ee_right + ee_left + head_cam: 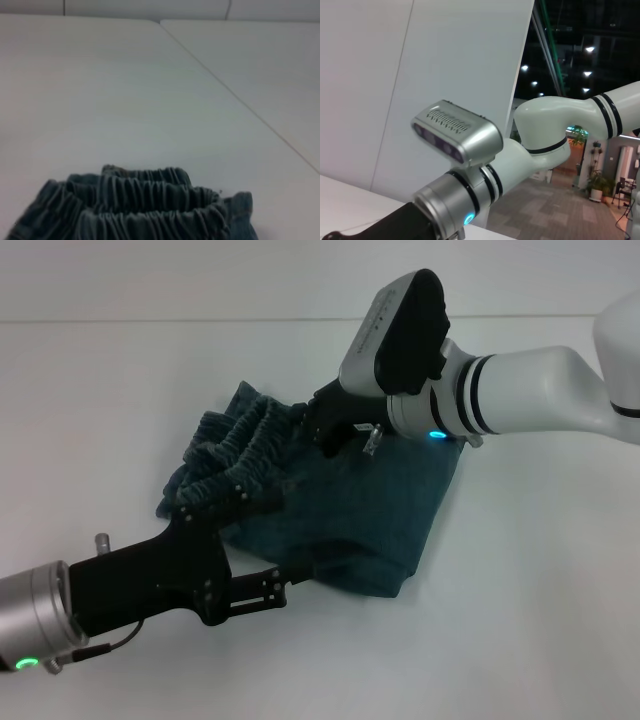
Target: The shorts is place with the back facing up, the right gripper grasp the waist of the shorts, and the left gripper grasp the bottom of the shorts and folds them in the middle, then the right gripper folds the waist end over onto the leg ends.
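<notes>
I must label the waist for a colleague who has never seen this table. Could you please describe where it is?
On the white table lies one dark blue-green bundle, the folded shorts. The waist is its ruffled, gathered band at the robot's left end, between the left pincer and the right pincer. Its ribbed pleats set it apart from the smooth denim beside it.

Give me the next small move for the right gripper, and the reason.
Probably release and lift clear. The shorts already lie folded into a compact stack, the waist bunched at one end, with the right gripper down on the cloth; the left gripper hovers open above it.
</notes>
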Action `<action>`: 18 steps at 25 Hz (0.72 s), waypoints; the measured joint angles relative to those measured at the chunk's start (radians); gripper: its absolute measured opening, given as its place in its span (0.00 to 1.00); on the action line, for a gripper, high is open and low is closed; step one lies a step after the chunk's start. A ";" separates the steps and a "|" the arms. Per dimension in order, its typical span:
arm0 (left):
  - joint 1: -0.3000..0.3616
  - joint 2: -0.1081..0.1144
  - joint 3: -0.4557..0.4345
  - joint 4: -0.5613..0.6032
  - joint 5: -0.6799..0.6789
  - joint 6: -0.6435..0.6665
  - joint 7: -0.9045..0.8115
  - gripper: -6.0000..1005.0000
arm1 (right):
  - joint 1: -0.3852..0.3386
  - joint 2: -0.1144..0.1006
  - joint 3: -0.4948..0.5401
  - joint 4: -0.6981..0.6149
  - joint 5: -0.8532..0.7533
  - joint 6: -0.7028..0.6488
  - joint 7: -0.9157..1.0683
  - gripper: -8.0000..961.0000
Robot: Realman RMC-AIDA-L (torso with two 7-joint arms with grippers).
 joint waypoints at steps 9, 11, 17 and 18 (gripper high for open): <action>-0.008 0.000 -0.009 -0.015 -0.002 -0.032 0.031 0.84 | -0.407 -0.035 0.004 -0.514 -0.048 -0.243 0.110 0.12; -0.012 0.000 -0.009 -0.021 -0.004 -0.048 0.031 0.84 | -0.542 -0.036 0.010 -0.670 -0.059 -0.286 0.127 0.12; -0.028 -0.001 -0.008 -0.050 -0.030 -0.077 0.037 0.85 | -0.806 -0.032 0.145 -0.864 -0.057 -0.545 0.143 0.13; -0.030 -0.001 -0.008 -0.054 -0.032 -0.078 0.037 0.85 | -0.830 -0.032 0.188 -0.859 -0.059 -0.618 0.145 0.13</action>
